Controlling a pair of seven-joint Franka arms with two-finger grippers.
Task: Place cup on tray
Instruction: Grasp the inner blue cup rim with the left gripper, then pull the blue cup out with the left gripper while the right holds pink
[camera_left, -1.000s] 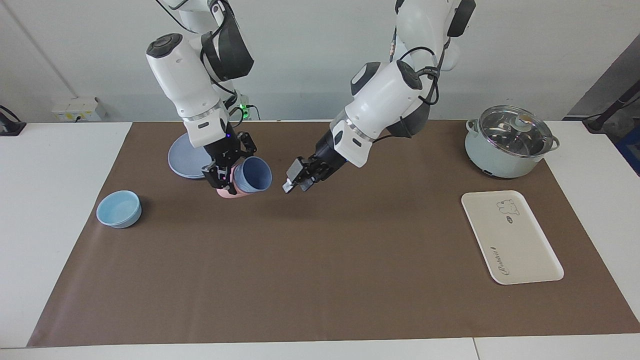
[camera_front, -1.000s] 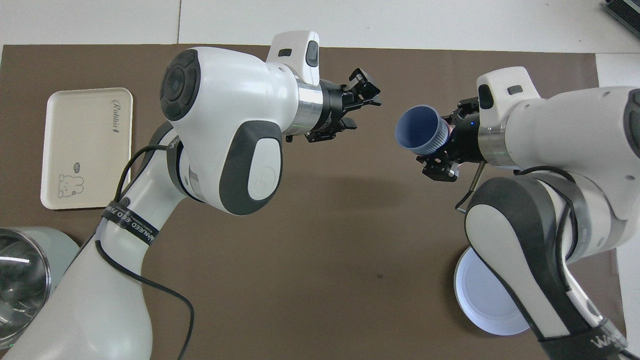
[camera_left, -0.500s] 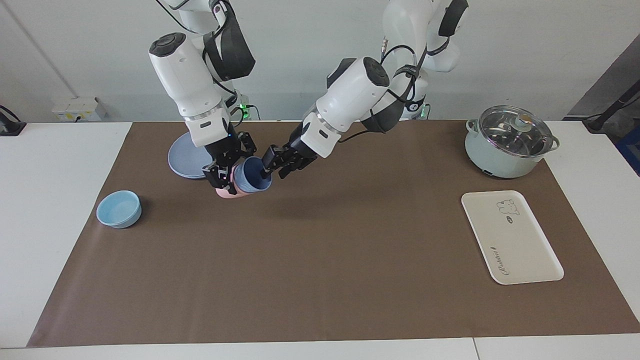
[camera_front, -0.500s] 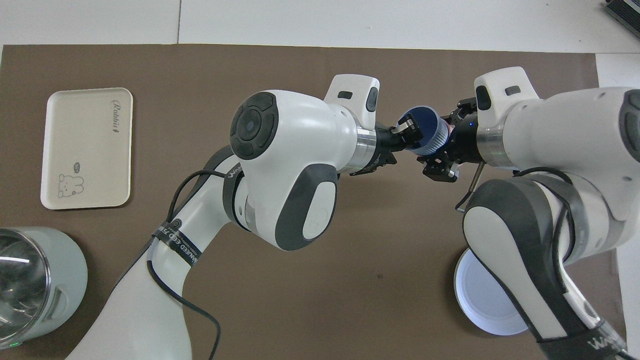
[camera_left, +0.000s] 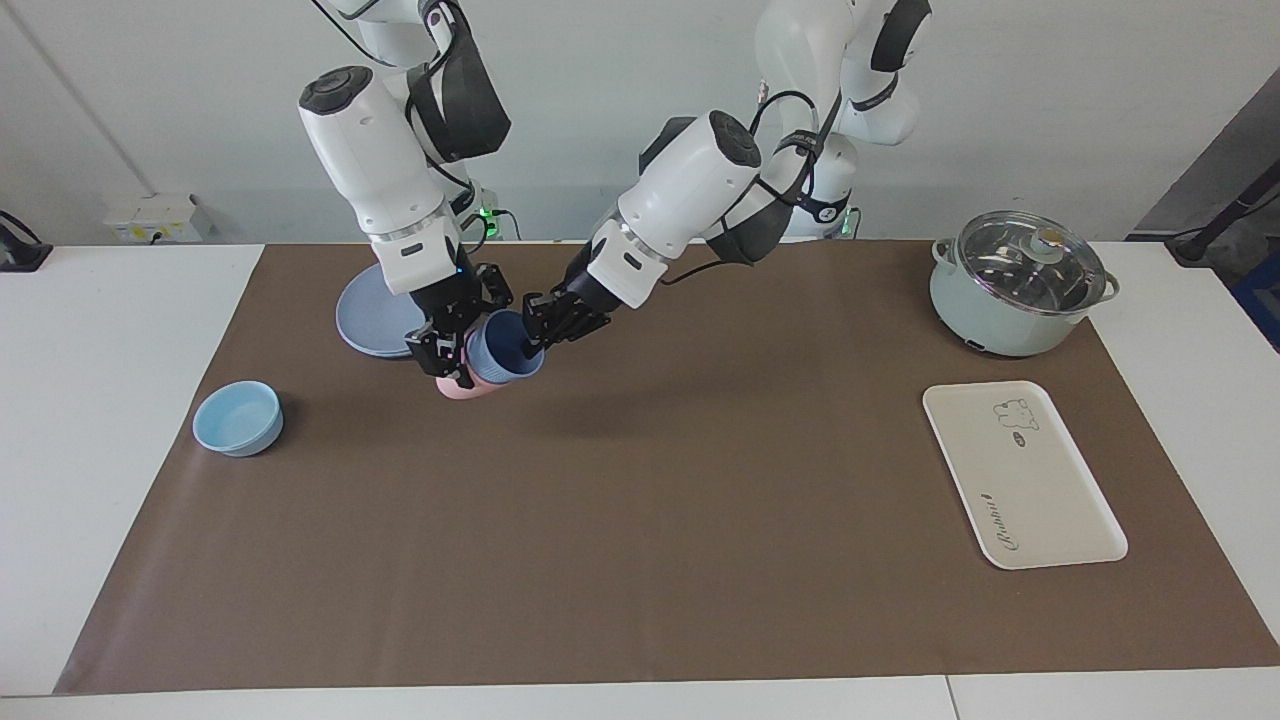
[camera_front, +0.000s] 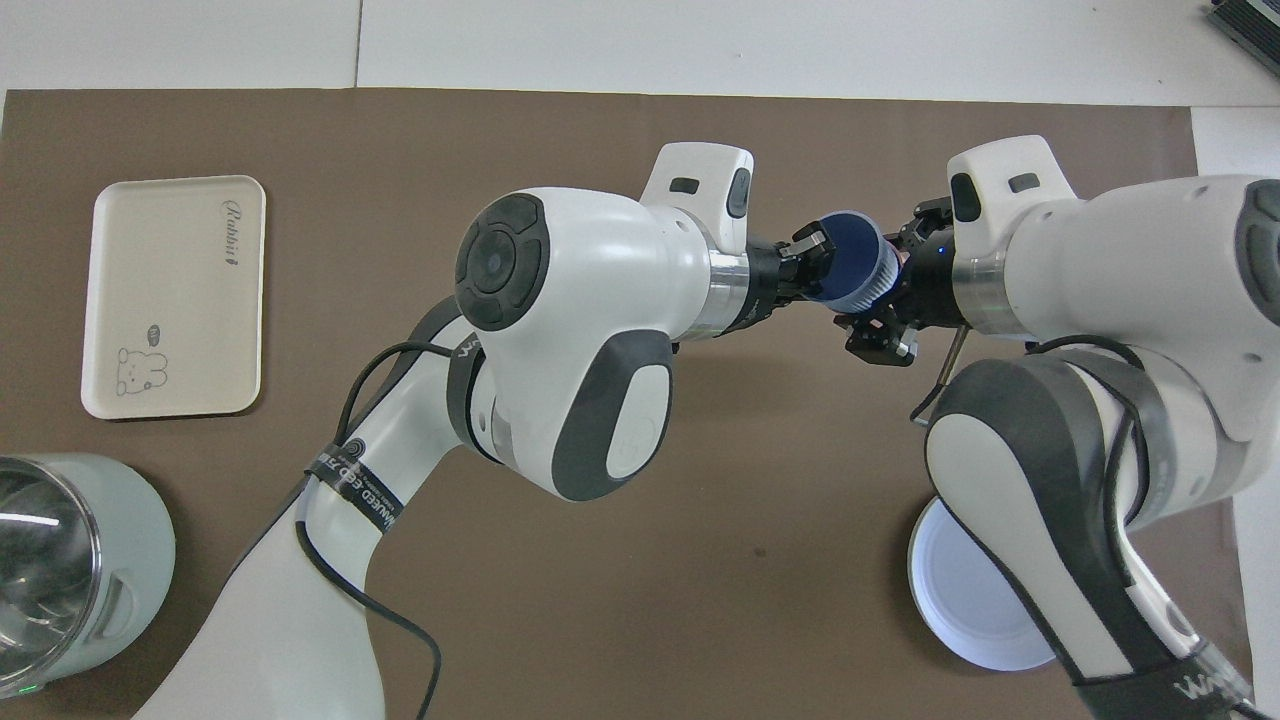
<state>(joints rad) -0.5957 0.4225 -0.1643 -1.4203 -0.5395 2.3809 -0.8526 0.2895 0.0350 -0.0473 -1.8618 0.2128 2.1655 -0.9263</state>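
The periwinkle-blue cup (camera_left: 497, 352) (camera_front: 855, 270) hangs tilted above the brown mat, nested inside a salmon-pink tumbler (camera_left: 455, 390). My right gripper (camera_left: 448, 350) (camera_front: 893, 300) grips the pink tumbler and holds the pair in the air. My left gripper (camera_left: 531, 338) (camera_front: 815, 262) meets the blue cup's mouth and is shut on its rim, one finger inside. The cream tray (camera_left: 1030, 490) (camera_front: 170, 300) with the bear drawing lies flat at the left arm's end of the table.
A pale green pot with a glass lid (camera_left: 1015, 285) (camera_front: 50, 560) stands nearer to the robots than the tray. A blue plate (camera_left: 372, 318) (camera_front: 975, 600) and a light-blue bowl (camera_left: 238, 418) sit at the right arm's end.
My left arm swung across toward the right arm's end, reached the blue cup's mouth and closed on its rim. The right gripper kept the stacked cups still.
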